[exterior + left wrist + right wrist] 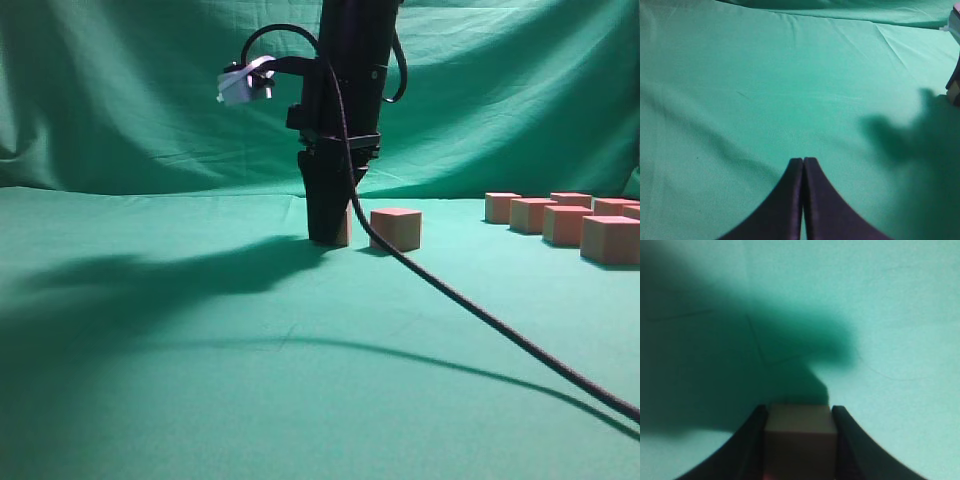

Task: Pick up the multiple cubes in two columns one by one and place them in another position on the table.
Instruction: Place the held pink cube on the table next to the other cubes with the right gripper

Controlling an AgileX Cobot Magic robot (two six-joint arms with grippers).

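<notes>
My right gripper (799,412) is shut on a cube (799,432), which fills the gap between both black fingers. In the exterior view this gripper (328,238) points straight down with its tips at the table (200,350), and only a sliver of the held cube (345,228) shows. A second cube (396,228) stands just right of it, apart from the fingers. Several more cubes (566,224) sit in rows at the far right. My left gripper (803,161) is shut and empty, hovering over bare green cloth.
A black cable (500,325) runs from the right arm down across the cloth to the lower right corner. A white tag (240,85) hangs at the arm's left side. The right arm's edge (955,80) shows at the left wrist view's right border.
</notes>
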